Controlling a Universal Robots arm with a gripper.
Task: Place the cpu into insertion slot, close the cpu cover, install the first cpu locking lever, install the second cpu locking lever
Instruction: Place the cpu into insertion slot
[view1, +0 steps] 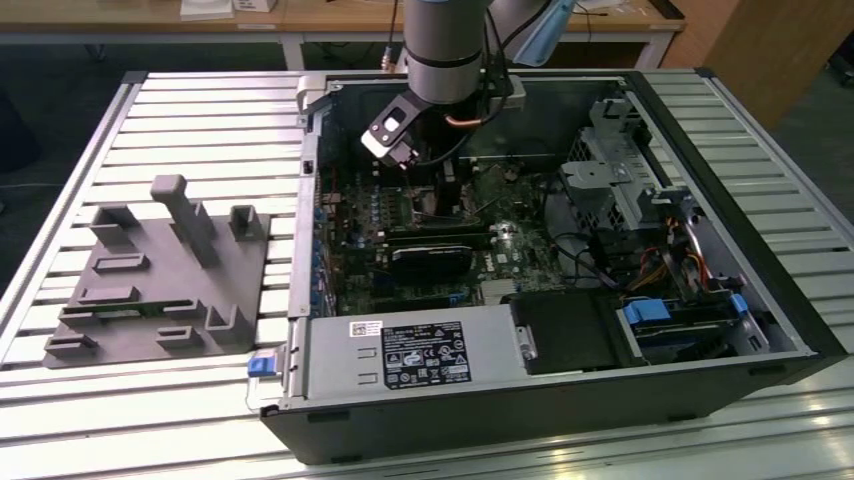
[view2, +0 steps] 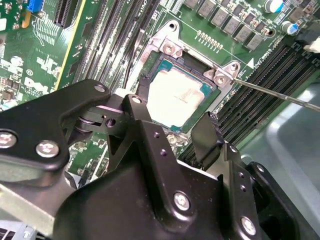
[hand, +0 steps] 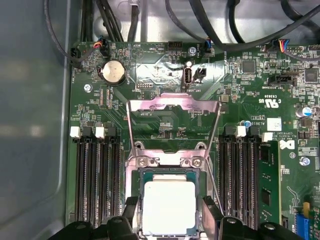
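Black, angular end effector (view2: 172, 112), jaws spread and empty, straddles the cpu (hand: 169, 206), a pale matte square seated flat in the silvery-rimmed slot (hand: 165, 161). Beside it the thin, shiny cover (hand: 172, 105) frame stands hinged up over the green board (hand: 165, 127).

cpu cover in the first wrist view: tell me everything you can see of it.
The cpu cover is a thin silvery metal frame with a large cut-out middle, green board showing through. It stands swung open, hinged at the screwed rim of the insertion slot, away from the cpu seated there. Nothing else touches it.
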